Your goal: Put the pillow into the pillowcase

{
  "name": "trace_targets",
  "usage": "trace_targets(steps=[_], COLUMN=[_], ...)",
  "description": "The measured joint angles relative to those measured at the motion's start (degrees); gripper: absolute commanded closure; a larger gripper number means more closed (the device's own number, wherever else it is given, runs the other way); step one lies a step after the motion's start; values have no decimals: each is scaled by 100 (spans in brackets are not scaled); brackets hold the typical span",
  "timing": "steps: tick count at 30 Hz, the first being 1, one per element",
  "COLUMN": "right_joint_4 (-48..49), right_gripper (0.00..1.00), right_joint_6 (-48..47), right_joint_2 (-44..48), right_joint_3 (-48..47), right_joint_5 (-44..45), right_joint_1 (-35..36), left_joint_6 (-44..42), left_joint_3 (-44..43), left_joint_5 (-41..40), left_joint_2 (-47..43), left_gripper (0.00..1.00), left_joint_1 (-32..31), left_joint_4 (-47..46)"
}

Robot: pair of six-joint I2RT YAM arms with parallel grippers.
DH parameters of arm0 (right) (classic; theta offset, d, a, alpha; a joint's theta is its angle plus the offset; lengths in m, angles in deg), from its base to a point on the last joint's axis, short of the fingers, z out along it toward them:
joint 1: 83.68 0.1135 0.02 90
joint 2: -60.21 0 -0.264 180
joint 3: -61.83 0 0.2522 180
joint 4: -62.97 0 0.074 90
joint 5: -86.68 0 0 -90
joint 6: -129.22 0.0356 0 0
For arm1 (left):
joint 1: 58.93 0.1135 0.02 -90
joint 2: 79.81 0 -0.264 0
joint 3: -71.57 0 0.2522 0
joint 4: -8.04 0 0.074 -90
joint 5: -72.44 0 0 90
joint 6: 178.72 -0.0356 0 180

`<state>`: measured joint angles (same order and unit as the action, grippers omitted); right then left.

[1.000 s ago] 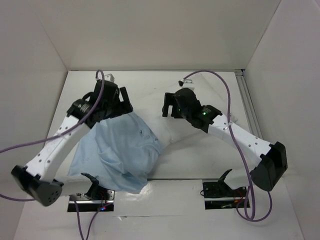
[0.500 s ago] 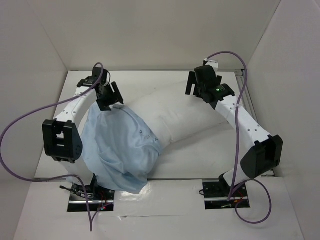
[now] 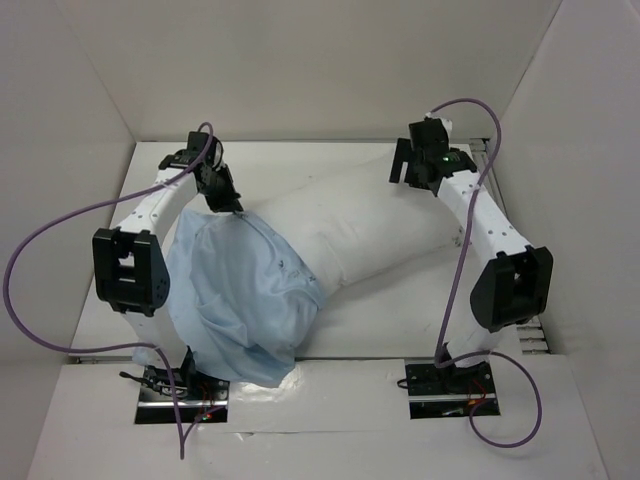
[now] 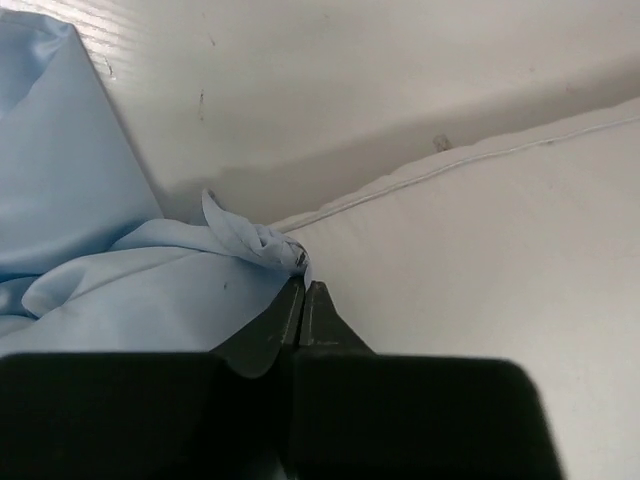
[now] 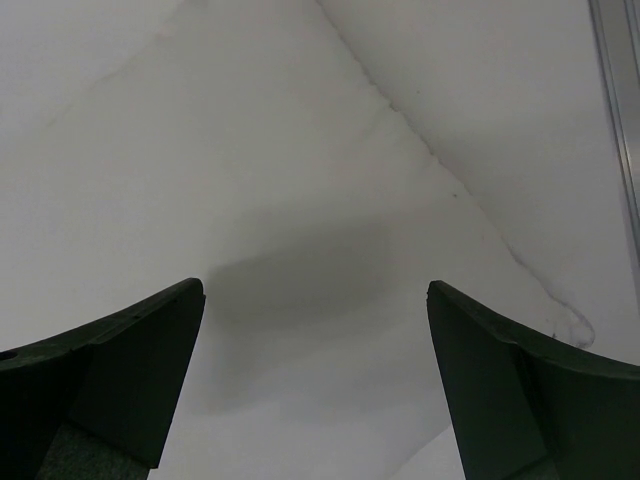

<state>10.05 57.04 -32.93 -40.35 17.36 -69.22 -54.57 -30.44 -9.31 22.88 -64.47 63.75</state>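
Jaws of the left gripper [image 4: 301, 292] are pressed together on a bunched bit of the thin, wrinkly light blue fabric pillowcase [image 4: 90, 260]. The pinch is at the pillowcase's far edge, beside the seam of the large plump white fabric pillow [image 4: 480, 260]. From above, the pillow's near left end sits inside the pillowcase, and the rest lies bare, running toward the far right across the white table [image 3: 420, 320]. The right gripper [image 5: 315, 290] hangs by that bare end, jaws spread wide, holding nothing.

On the bench [image 3: 420, 320] the pillow [image 3: 370, 225] runs from 2 to 8 o'clock, its 8 o'clock end in the pillowcase [image 3: 235, 300]. The left hand [image 3: 231, 206] is at the pillowcase's 12 o'clock edge.
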Motion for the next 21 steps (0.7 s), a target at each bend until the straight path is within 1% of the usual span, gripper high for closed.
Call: trace_targets(steps=[2, 5, 6, 7, 8, 9, 11, 14, 19, 21], right_joint_4=[-33, -26, 59, 210, 361, 549, 859, 1082, 892, 824], right_gripper=[0, 2, 21, 43, 69, 100, 100, 100, 100, 100], right_joint_6=[-9, 87, 131, 247, 247, 289, 448, 573, 647, 647], right_joint_2=[-122, -376, -439, -485, -514, -518, -516, -400, 136, 424], right_joint_3=[-9, 13, 90, 243, 382, 540, 730, 745, 520, 332], right_joint_5=[-133, -647, -868, -1211, -1515, -1838, -2286, -2627, -2734, -2669], right_joint_1=[-225, -570, -660, -730, -748, -756, -758, -789, -789, -787], left_joint_6=[-74, -103, -103, -109, -114, -122, -149, -267, -424, -424], left_joint_3=[-59, -345, -490, -715, -911, -1161, -1814, -2914, -4782, -5147], left_joint_5=[44, 127, 149, 155, 155, 157, 173, 236, 404, 487], left_joint_2=[42, 197, 260, 363, 446, 551, 822, 1261, 1952, 2057], left_gripper=[100, 100, 100, 100, 100, 100, 100, 100, 100, 100], left_joint_1=[0, 0, -13, -50, -74, -120, -284, -728, -1652, -1937], left_joint_4=[11, 46, 74, 122, 164, 229, 380, 553, 861, 813])
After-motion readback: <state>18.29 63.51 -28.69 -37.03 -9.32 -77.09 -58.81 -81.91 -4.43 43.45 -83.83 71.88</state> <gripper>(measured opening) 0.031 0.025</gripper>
